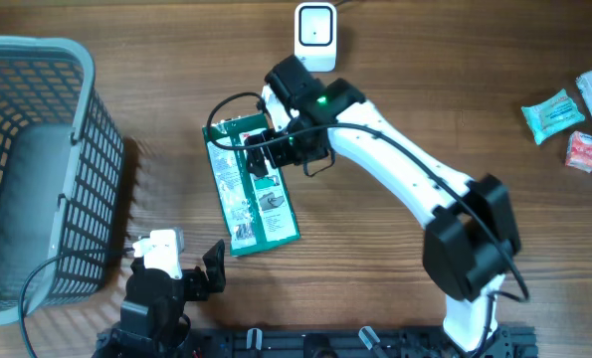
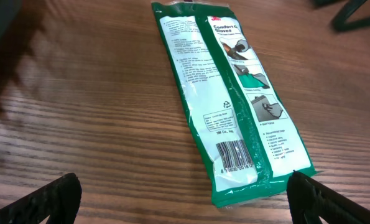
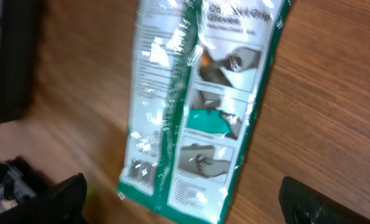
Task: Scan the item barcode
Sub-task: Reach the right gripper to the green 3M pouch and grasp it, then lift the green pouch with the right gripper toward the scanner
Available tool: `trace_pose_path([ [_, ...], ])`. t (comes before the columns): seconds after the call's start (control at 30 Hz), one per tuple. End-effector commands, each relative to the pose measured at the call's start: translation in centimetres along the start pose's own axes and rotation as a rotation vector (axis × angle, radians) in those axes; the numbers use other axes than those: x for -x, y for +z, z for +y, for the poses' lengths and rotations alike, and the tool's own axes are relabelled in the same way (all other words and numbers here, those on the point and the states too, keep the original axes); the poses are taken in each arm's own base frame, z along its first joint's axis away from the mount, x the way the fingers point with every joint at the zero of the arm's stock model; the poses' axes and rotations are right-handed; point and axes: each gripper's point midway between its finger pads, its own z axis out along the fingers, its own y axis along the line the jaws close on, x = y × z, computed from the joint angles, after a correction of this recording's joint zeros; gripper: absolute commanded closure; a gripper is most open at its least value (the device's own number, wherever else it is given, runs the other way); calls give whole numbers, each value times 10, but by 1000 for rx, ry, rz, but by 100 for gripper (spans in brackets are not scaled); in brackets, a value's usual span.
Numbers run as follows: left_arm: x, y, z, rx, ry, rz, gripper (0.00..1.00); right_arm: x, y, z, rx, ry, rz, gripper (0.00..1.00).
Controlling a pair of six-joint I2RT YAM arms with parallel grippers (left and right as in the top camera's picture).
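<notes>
R gripper (image 1: 260, 154) jaws wide apart, gripping nothing, over glove pkt (image 1: 248, 199) mid-frame, L gripper (image 1: 214, 270) also spread, lower left

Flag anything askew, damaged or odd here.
Nothing is spilled or damaged. The glove pack lies flat but skewed on the table, barcode up at its near end, far end under the open right gripper. A few small packets sit loose at the right edge.

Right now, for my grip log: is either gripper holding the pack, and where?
Nothing held: pack lies on the table; right gripper open over it, left gripper open, apart.
</notes>
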Motion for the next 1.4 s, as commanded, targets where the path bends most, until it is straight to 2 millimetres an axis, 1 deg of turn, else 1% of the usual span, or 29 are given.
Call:
trace_pose_path([
  [0.0,1,-1,-1,-7,-7,-9,0,-5,55,-29,-103,88,45,0],
  [0.07,1,-1,-1,-7,-7,-9,0,-4,71,-33,-159,60,29,0],
  [0.1,1,-1,-1,-7,-7,-9,0,-5,78,-40,-218,47,24,0],
  [0.13,1,-1,-1,-7,-7,-9,0,-9,84,-40,-234,39,34,0],
  [0.2,1,-1,-1,-7,-7,-9,0,-20,101,-33,-234,41,69,0],
  [0.23,1,-1,-1,-7,-7,-9,0,-23,110,-26,-228,20,71,0],
  [0.37,1,-1,-1,-7,-7,-9,0,-25,117,2,-217,0,44,0],
  [0.43,1,-1,-1,-7,-7,-9,0,-26,122,-5,-280,21,25,0],
  [0.5,2,-1,-1,-8,-7,-9,0,-34,140,-21,-328,58,49,0],
  [0.53,1,-1,-1,-7,-7,-9,0,-40,151,-30,-343,79,75,0],
  [0.57,1,-1,-1,-7,-7,-9,0,-51,165,-38,-352,88,117,0],
  [0.63,1,-1,-1,-7,-7,-9,0,-75,189,-48,-340,111,212,2],
  [0.67,1,-1,-1,-7,-7,-9,0,-93,204,-48,-295,128,287,21],
  [0.7,1,-1,-1,-7,-7,-9,0,-106,214,-44,-235,141,348,56],
  [0.77,1,-1,-1,-7,-7,-9,0,-121,225,-42,-157,184,423,95],
  [0.8,1,-1,-1,-8,-7,-9,0,-123,226,-45,-149,205,436,95],
  [0.87,1,-1,-1,-7,-7,-9,0,-118,221,-53,-153,249,433,96],
  [0.9,2,-1,-1,-8,-7,-9,0,-114,214,-52,-136,260,436,96],
  [0.97,1,-1,-1,-7,-7,-9,0,-94,185,-48,-96,287,424,96],
  [1.0,1,-1,-1,-7,-7,-9,0,-84,163,-45,-76,299,413,96],
  [1.03,2,-1,-1,-8,-7,-9,0,-70,131,-40,-29,301,392,96],
  [1.07,1,-1,-1,-7,-7,-9,0,-62,109,-38,-6,313,376,96],
  [1.1,1,-1,-1,-7,-7,-9,0,-54,82,-35,28,324,354,96],
  [1.13,1,-1,-1,-7,-7,-9,0,-43,53,-30,90,293,314,96],
  [1.17,1,-1,-1,-7,-7,-9,0,-35,28,-22,152,267,277,96],
  [1.2,1,-1,-1,-7,-7,-9,0,-25,1,-19,187,270,224,96],
  [1.23,1,-1,-1,-7,-7,-9,0,-20,-14,-20,195,270,188,96],
  [1.27,1,-1,-1,-7,-7,-9,0,-13,-35,-25,180,270,133,96],
  [1.37,1,-1,-1,-7,-7,-9,0,5,-77,-66,-73,385,-65,96],
])
